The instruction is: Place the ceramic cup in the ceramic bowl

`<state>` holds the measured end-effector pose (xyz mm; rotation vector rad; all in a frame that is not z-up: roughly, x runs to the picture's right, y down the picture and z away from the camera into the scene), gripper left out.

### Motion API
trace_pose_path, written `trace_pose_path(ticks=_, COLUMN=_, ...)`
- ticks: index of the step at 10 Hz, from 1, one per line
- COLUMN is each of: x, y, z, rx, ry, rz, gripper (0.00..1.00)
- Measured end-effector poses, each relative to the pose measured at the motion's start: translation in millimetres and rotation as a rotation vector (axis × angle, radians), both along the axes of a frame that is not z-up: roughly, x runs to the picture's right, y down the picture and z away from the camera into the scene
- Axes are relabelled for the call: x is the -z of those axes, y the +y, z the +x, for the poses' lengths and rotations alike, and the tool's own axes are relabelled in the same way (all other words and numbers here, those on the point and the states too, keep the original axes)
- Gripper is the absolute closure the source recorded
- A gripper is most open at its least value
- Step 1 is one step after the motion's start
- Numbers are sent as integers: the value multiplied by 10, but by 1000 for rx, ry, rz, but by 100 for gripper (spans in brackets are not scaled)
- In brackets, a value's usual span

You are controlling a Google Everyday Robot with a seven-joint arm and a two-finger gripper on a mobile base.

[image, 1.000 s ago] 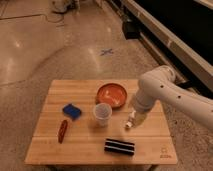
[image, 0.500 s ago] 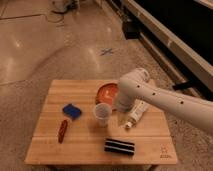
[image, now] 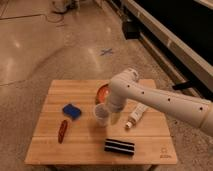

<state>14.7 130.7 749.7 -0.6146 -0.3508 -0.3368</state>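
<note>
The ceramic cup [image: 101,114], small and pale, stands upright near the middle of the wooden table [image: 80,150]. The orange-red ceramic bowl [image: 102,92] sits just behind the cup, its right part hidden by my white arm. My arm reaches in from the right, and the gripper [image: 110,114] is down at the cup's right side, touching or very close to it.
A white tube-shaped bottle [image: 136,116] lies right of the cup. A blue sponge [image: 71,110] and a red-brown object [image: 62,130] lie on the left. A black striped object [image: 120,146] lies near the front edge. A dark cabinet runs along the back right.
My arm has swung left from above the white bottle, and the gripper has come to the cup. The cup, bowl and other things have not moved.
</note>
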Motion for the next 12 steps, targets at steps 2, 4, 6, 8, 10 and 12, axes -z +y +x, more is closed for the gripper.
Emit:
trace_pose_path(ticks=2, x=-54, y=66, z=-62, rx=23, ry=-7, rz=4, gripper=39)
trace_pose_path(ticks=4, x=-111, y=114, z=-123, rx=44, ry=-9, rz=10, gripper=56)
trace_pose_path(ticks=6, x=-165, y=145, z=-173, rx=61, ry=-10, rz=21, gripper=78)
trace_pose_path(ticks=8, x=-182, y=142, z=-174, rx=61, ry=-7, rz=29, gripper=95)
trace_pose_path(ticks=10, x=-66, y=25, z=-250, rx=52, ry=-27, rz=42, gripper=100)
trace_pose_path(ticks=12, x=109, y=-196, z=-280, rx=39, ry=-52, rz=60, gripper=100)
